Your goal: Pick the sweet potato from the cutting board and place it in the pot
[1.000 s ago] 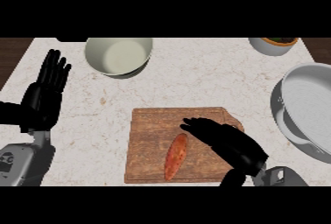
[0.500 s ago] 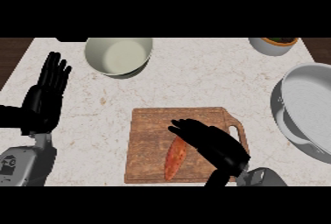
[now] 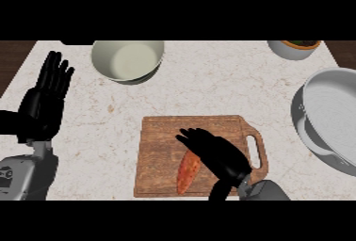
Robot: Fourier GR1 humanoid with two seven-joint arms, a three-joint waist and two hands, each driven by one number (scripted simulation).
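On the cutting board [image 3: 156, 141], grasping is prepared.
Right hand [image 3: 215, 153] is held open over the sweet potato [image 3: 186, 173], empty; fingers must be curled round it next.

Robot hand [image 3: 219, 155] seemingly over sweet potato [image 3: 188, 173]

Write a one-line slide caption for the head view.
Right hand above the sweet potato on the cutting board; pot at right, left hand resting open.

The worktop [image 3: 208, 84] is pale speckled stone, matt. Under the matt black right robot hand [image 3: 219, 153] the board [image 3: 160, 136] is grained brown wood, the sweet potato [image 3: 188, 174] dull-skinned orange. Right of that hand the pot [image 3: 334, 113] is smooth grey metal, softly shiny.
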